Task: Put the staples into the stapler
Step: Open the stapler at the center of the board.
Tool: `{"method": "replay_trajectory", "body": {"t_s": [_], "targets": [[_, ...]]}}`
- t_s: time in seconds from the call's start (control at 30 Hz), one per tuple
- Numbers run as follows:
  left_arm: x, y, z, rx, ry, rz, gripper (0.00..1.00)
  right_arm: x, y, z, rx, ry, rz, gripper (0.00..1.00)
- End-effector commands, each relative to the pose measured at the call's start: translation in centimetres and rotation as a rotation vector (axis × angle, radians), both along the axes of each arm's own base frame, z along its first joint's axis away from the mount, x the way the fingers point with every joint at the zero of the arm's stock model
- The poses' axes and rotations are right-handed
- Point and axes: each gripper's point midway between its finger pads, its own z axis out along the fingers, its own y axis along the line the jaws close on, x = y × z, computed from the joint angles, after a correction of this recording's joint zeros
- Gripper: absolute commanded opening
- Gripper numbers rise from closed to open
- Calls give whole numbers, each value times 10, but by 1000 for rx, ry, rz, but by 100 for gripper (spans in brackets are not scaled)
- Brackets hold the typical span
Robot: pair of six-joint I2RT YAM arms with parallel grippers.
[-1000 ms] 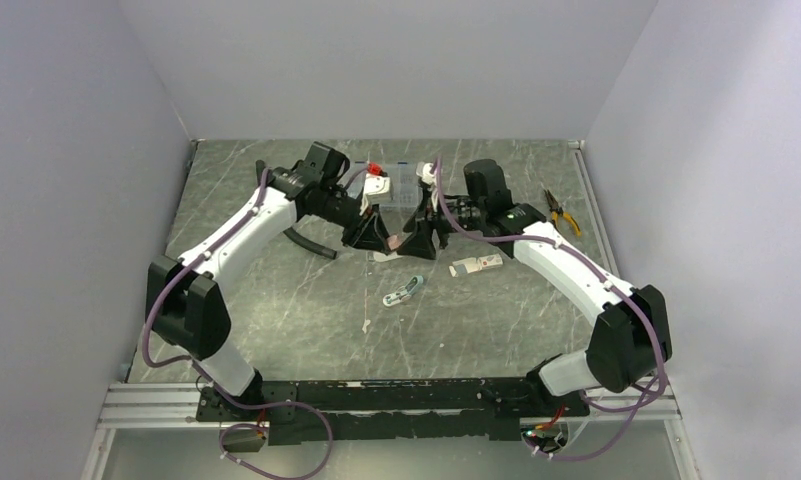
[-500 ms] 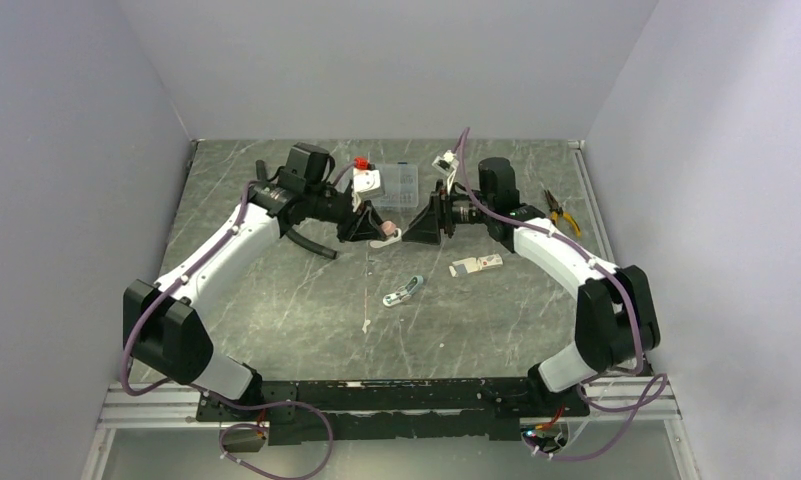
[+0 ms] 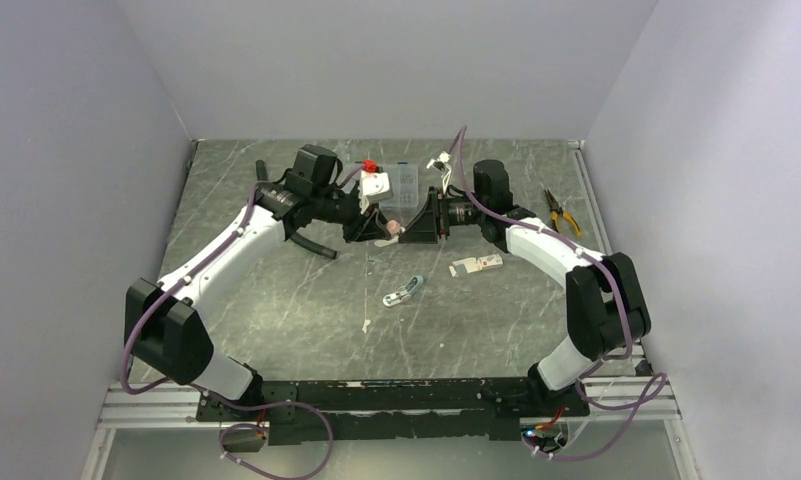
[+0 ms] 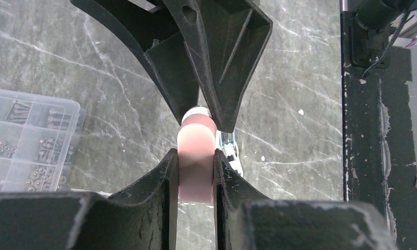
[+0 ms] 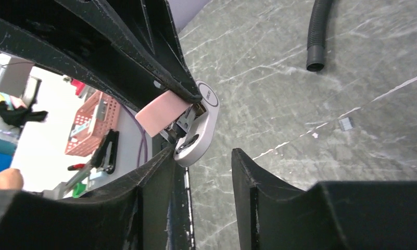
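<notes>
Two arms meet over the far middle of the table [image 3: 276, 300], and most of the job looks undone. Furthest left, a black hose [image 3: 311, 245] lies loose on the marble. A little to its right on the table is a small grey piece that may be a strip of staples [image 5: 344, 123], though it is too small for me to be sure. It lies well apart from both tools, and neither one carries anything like it. Next comes the left gripper [image 4: 194, 156], clamped tight on the pink top of the stapler [image 5: 162, 115] and holding it up off the table. The stapler looks hinged open, its pink top swung away from its pale grey base [image 5: 200, 134], with some bare metal showing between them. I see no staples in there, though the view is partly blocked. The right gripper [image 5: 203, 152] faces it with its jaws apart, and the grey base sits just beside one finger. I cannot tell whether they touch. Behind the pair sits a clear organiser box [image 3: 403, 184], and nearer to me a second small stapler [image 3: 404, 290] lies on the table. Further right are a white carton [image 3: 476, 265] and then pliers [image 3: 561, 212]. My guess is that fetching a strip, seating it and closing the stapler all remain.
</notes>
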Motion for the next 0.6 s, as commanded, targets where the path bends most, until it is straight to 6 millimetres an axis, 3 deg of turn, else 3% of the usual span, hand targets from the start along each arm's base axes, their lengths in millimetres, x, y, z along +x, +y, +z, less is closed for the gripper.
{"method": "replay_trajectory", "body": {"t_s": [0.0, 0.13, 0.37, 0.57], "targets": [[3, -6, 2, -1, -42, -4, 3, 3, 4, 9, 38, -13, 35, 42], [0, -8, 1, 6, -58, -11, 3, 4, 4, 2, 35, 5, 44, 30], [-11, -18, -7, 47, -117, -48, 3, 7, 5, 1, 41, 35, 31, 21], [-14, -25, -10, 79, -155, -68, 3, 19, 6, -15, 1, 97, -35, 8]]}}
